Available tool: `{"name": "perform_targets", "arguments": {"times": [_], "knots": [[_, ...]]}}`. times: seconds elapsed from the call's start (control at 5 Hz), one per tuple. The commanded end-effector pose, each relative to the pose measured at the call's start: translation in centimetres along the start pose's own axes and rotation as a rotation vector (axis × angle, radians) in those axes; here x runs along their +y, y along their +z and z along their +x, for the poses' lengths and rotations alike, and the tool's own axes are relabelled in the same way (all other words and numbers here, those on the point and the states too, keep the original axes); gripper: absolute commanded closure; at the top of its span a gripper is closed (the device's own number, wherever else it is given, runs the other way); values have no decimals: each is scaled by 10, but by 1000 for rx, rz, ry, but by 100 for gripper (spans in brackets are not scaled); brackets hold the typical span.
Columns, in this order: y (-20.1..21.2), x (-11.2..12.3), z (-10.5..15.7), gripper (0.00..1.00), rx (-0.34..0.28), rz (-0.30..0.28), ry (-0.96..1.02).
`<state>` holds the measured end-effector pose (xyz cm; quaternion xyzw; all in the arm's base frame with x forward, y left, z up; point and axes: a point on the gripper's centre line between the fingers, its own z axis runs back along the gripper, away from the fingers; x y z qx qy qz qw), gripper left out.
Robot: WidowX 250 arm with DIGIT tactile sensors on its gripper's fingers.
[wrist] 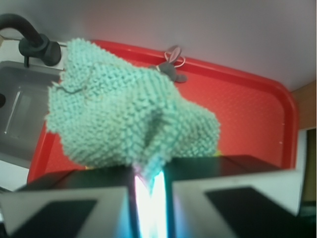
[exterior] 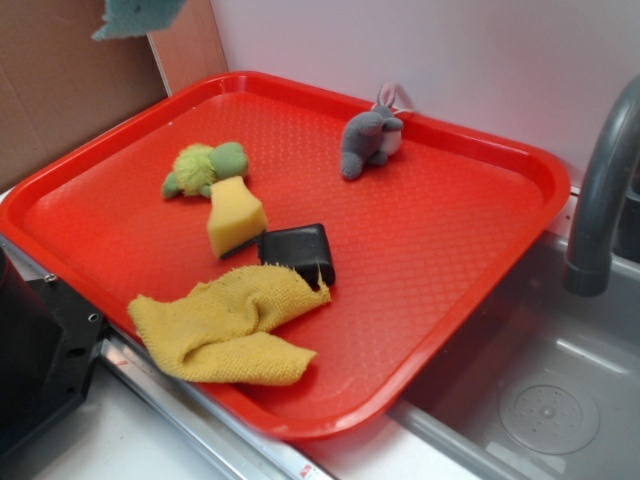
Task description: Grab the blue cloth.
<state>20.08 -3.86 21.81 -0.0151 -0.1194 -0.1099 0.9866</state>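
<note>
Gripper [wrist: 148, 186] seen only from the wrist camera, jaws drawn nearly together with a narrow bright slit between them. Clenched on the blue cloth [wrist: 126, 116], pinched at a lower fold right where the slit begins. Bunched and puffed up above the jaws, filling about a quarter of the wrist view, frayed loops along the left edge. No slack trailing down onto anything, as far as that view shows.

Same cloth visible in the exterior view only as a teal scrap [exterior: 135, 15] at the very top edge, well above the red tray [exterior: 470, 300] and over its far left corner. Gripper itself out of frame there, so exact height hard to judge; probably lifted clear, since nothing of the cloth touches the tray surface.

Key relation: cloth directly ahead of the fingertips and already between them, no reach left to make. No clear long axis in the crumpled bundle; bulk leaning slightly to the left of the pinch line in the wrist view. Grasp judged done or all but done; what remains is keeping the clamp firm, as only a small fold seems caught.

Below, left on the tray: yellow cloth [exterior: 225, 325] at the near edge, black block [exterior: 298, 252] touching its upper corner, yellow sponge [exterior: 235, 215] just beside that, green plush toy [exterior: 205, 168] behind the sponge, grey plush animal [exterior: 370, 138] near the far rim. Sink [exterior: 545, 400] and dark faucet [exterior: 600, 190] off to the right.
</note>
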Motion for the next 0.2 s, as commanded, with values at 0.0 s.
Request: {"name": "perform_targets", "arguments": {"times": [0.0], "knots": [[12, 2, -15, 100, 37, 39, 50]]}}
